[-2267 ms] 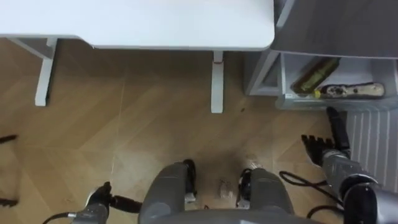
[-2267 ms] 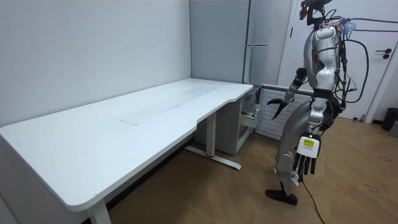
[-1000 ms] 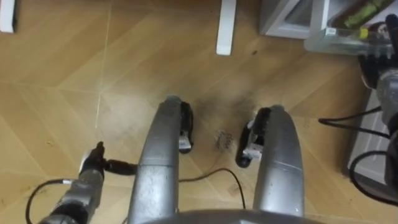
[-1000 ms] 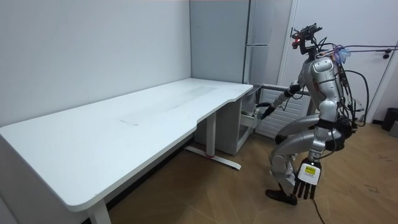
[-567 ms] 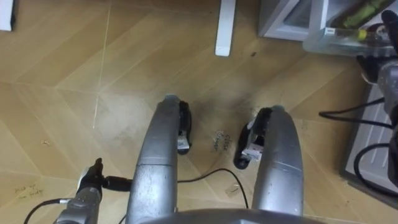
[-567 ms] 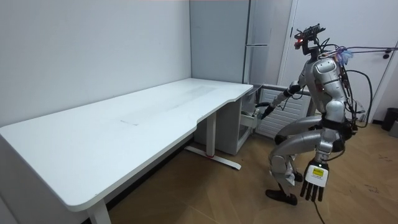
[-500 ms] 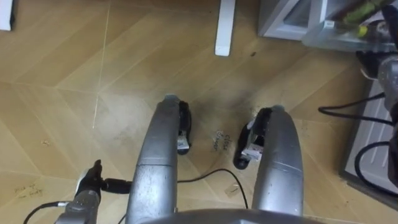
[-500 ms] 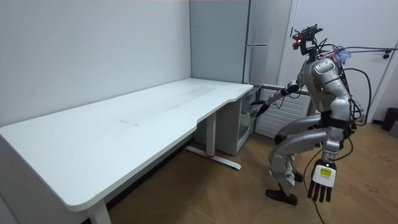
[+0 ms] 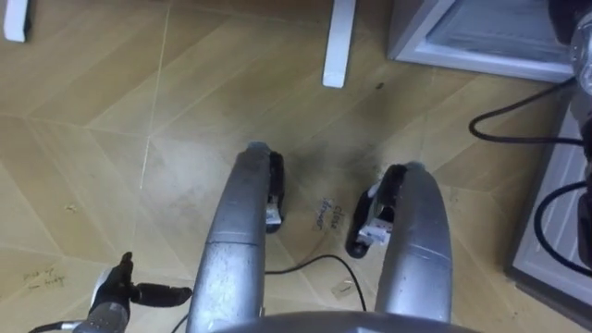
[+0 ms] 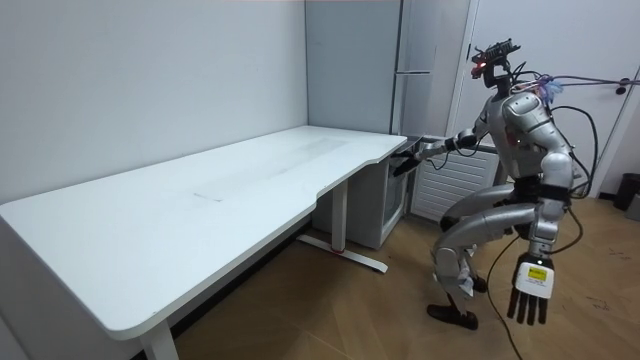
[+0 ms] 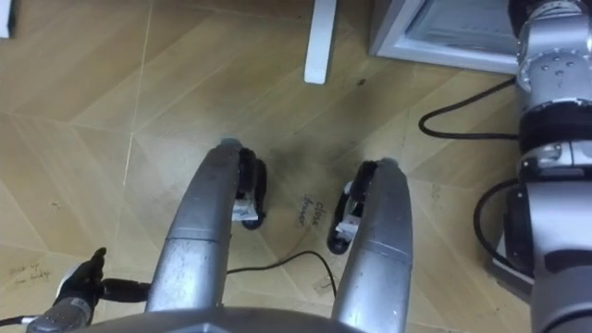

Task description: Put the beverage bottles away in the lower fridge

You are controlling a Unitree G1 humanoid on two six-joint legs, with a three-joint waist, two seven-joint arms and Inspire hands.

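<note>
The grey fridge (image 10: 352, 80) stands at the end of the white table (image 10: 200, 200). Its lower compartment (image 9: 481, 37) shows at the top right of the left eye view as a grey frame round a pale inside. In the room view I crouch in front of it with knees bent. My right arm (image 11: 550, 55) stretches forward, and my right hand (image 10: 404, 162) is at the front of the lower compartment, beside the table's corner. My left hand (image 10: 530, 292) hangs open by my side with nothing in it, and the same left hand (image 9: 118, 294) shows low by my left knee.
A white table leg (image 9: 339, 42) stands on the wooden floor just left of the fridge. The white ribbed inside of the open lower door (image 9: 560, 222) is at my right. A white room door (image 10: 620, 90) lies behind me.
My right hand has risen and moved in toward the fridge front. The clear drawer with bottles has slid back into the compartment. My left hand has swung lower and further back.
</note>
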